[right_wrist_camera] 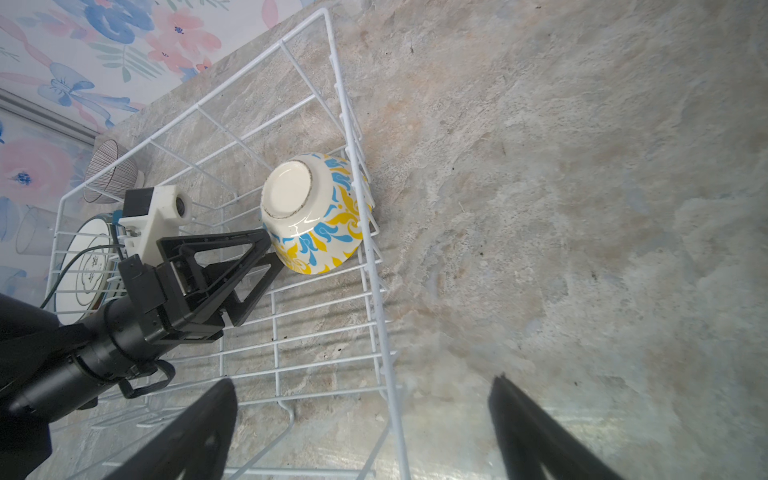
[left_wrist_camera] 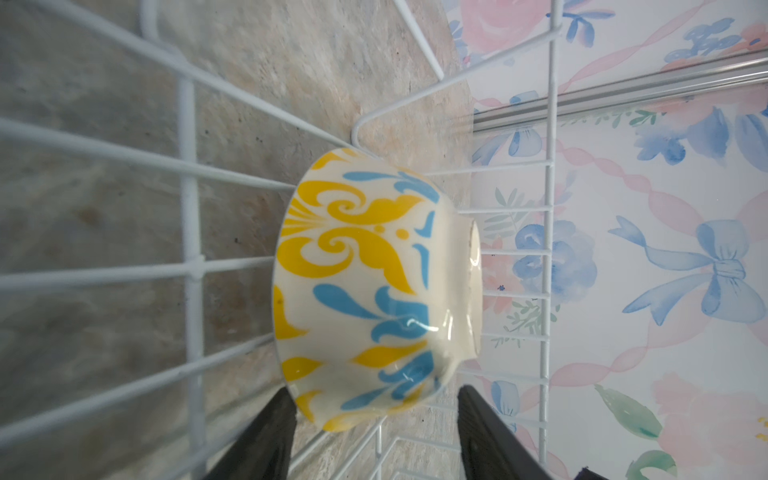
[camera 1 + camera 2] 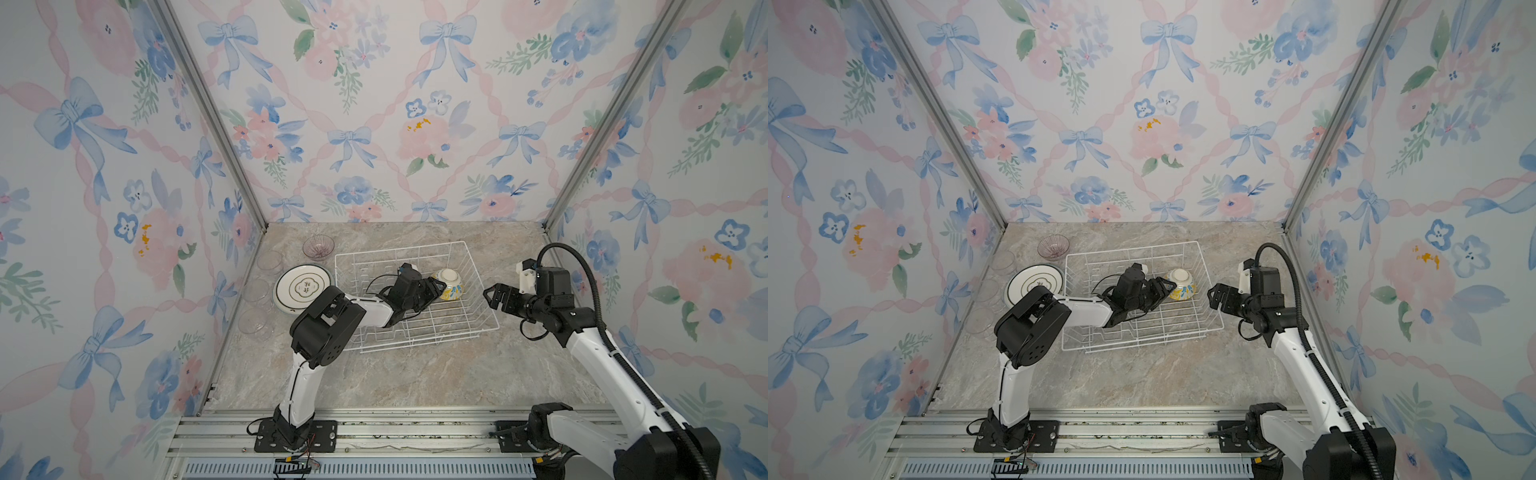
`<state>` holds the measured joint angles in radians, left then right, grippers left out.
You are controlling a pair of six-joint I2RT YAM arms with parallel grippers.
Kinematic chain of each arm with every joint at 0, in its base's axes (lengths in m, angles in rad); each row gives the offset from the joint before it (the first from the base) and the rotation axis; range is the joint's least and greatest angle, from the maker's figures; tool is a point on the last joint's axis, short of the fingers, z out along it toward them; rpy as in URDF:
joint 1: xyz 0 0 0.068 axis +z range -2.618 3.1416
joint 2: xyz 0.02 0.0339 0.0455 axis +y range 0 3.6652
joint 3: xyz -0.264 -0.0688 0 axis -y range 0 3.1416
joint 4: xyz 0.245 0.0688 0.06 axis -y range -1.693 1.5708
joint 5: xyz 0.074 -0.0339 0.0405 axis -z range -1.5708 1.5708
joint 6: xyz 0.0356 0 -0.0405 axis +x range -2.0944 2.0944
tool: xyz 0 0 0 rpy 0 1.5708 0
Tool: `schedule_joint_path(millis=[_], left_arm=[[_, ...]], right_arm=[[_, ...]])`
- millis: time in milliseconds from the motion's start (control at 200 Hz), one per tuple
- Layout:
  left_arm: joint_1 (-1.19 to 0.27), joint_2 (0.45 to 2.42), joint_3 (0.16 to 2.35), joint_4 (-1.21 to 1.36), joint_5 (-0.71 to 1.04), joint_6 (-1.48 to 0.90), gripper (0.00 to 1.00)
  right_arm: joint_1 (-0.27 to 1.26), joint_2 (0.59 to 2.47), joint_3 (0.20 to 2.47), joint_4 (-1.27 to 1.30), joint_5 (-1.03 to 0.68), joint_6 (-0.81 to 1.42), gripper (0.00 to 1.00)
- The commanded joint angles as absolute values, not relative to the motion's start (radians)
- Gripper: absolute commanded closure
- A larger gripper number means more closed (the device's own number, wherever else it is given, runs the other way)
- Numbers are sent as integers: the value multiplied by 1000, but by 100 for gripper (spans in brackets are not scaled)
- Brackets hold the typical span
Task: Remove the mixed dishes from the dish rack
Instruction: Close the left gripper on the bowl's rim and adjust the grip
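The yellow-and-blue floral ceramic bowl (image 1: 316, 212) lies upside down in the white wire dish rack (image 3: 478, 286), against its right-hand wall; the black left gripper (image 1: 272, 255) stands partly open, its jaws straddling the bowl's near rim without a firm grip; glazed cream body, unglazed foot ring uppermost; the black right gripper (image 3: 491, 296) hangs wide open and empty, just outside the rack.
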<state>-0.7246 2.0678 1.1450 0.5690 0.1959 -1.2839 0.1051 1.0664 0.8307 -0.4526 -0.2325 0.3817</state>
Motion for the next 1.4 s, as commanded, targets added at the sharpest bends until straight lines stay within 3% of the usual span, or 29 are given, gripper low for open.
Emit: schedule_joint_path(millis=[0, 660, 890, 1395], left_arm=[[-721, 2068, 1128, 711, 175, -1261, 40], [-700, 2080, 1110, 755, 102, -1267, 45], [-664, 2006, 1134, 516, 17, -1130, 40], [-614, 2105, 1301, 344, 99, -1050, 36]], right_arm=[[95, 1067, 837, -462, -236, 373, 3], [93, 1080, 850, -479, -235, 360, 3], [92, 1079, 844, -476, -235, 362, 3], [87, 1097, 838, -471, -239, 357, 3]])
